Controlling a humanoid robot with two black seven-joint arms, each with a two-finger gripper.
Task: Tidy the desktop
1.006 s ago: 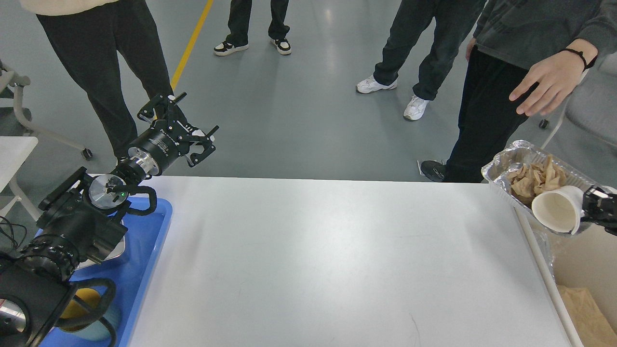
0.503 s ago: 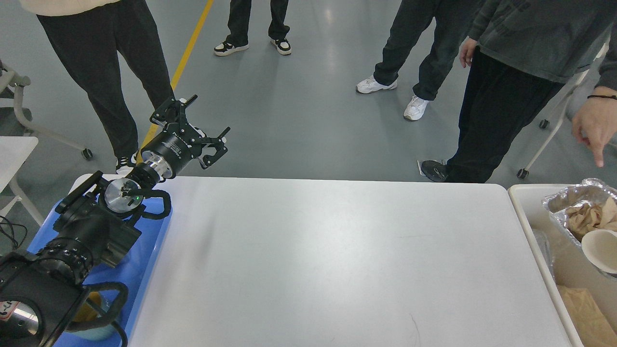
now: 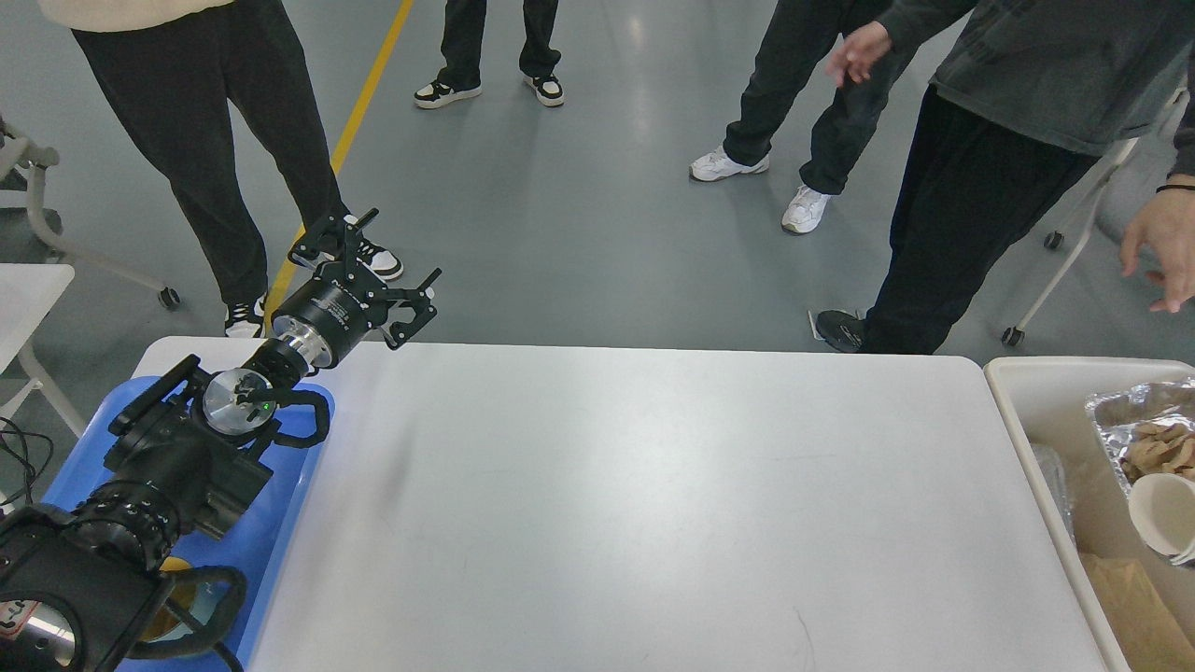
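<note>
The desktop [image 3: 635,504] is a large white tabletop with rounded corners that fills the middle of the head view; its surface is bare. My left arm comes in from the lower left over a blue tray [image 3: 294,467]. My left gripper [image 3: 401,247] hangs past the table's far left edge, above the floor, with its fingers spread and nothing between them. My right gripper is out of view.
A beige bin [image 3: 1027,439] stands against the table's right edge, holding brown paper, with a foil tray of scraps [image 3: 1134,415] and a white paper cup [image 3: 1162,513] held over it. Several people stand beyond the far edge. A small white table [image 3: 28,289] is at far left.
One second ago my right gripper held the paper cup by the foil tray above the bin. Now both are lower over the bin, still held, and that gripper is gone from view. My left gripper shifted slightly right and down.
</note>
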